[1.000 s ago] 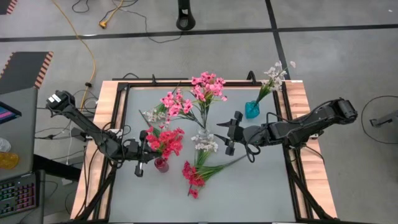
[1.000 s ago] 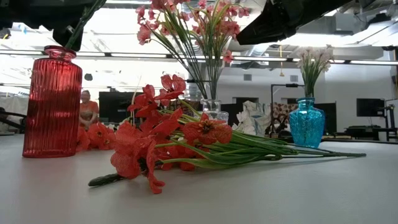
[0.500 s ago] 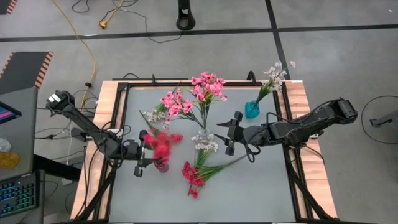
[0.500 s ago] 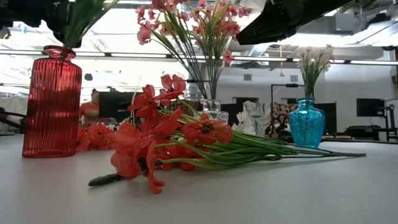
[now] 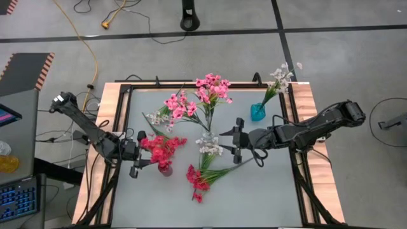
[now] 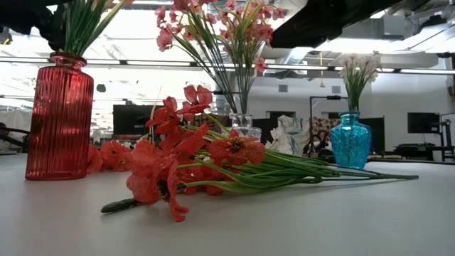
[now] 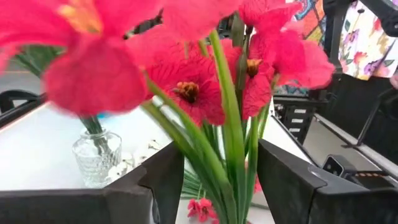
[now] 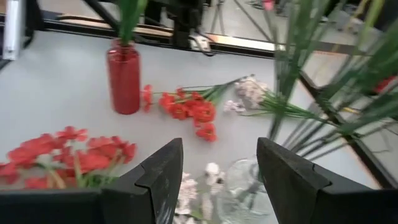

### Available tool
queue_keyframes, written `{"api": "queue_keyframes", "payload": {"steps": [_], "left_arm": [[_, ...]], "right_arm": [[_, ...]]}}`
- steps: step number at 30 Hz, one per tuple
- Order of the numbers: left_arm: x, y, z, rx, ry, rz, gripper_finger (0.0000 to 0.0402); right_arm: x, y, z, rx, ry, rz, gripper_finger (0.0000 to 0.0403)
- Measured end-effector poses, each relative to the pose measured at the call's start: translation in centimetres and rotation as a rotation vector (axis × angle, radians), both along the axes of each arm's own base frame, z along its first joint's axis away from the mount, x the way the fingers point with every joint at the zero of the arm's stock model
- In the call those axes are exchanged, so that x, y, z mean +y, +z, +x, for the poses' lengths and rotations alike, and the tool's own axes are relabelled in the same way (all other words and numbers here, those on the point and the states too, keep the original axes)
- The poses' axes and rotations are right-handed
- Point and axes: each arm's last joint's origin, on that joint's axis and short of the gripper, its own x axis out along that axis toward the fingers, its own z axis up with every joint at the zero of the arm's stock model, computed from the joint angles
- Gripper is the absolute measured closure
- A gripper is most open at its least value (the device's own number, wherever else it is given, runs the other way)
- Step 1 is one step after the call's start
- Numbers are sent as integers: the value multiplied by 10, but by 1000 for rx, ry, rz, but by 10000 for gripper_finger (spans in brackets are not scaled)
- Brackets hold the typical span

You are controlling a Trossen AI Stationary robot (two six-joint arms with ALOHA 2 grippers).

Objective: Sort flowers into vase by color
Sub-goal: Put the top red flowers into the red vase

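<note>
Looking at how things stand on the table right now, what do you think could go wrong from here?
The left end effector is open around the red flower stems standing in the red vase; withdrawing carelessly might snag them and tip that tall, narrow vase. The right end effector, also open, hovers close to the clear glass vase of pink flowers, so reaching for the loose white sprig may knock the vase.

Red sprigs (image 5: 163,147) now in red vase (image 6: 60,117).
</note>
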Motion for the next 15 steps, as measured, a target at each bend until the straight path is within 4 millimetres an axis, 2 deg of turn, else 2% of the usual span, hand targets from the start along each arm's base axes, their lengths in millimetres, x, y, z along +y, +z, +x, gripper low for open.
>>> {"api": "queue_keyframes", "payload": {"steps": [6, 15], "left_arm": [[8, 2, -10, 4, 1, 4, 221], [17, 3, -20, -2, 2, -2, 221]], "right_arm": [[5, 0, -1, -4, 40, 84, 170], [25, -1, -6, -3, 99, 139, 170]]}}
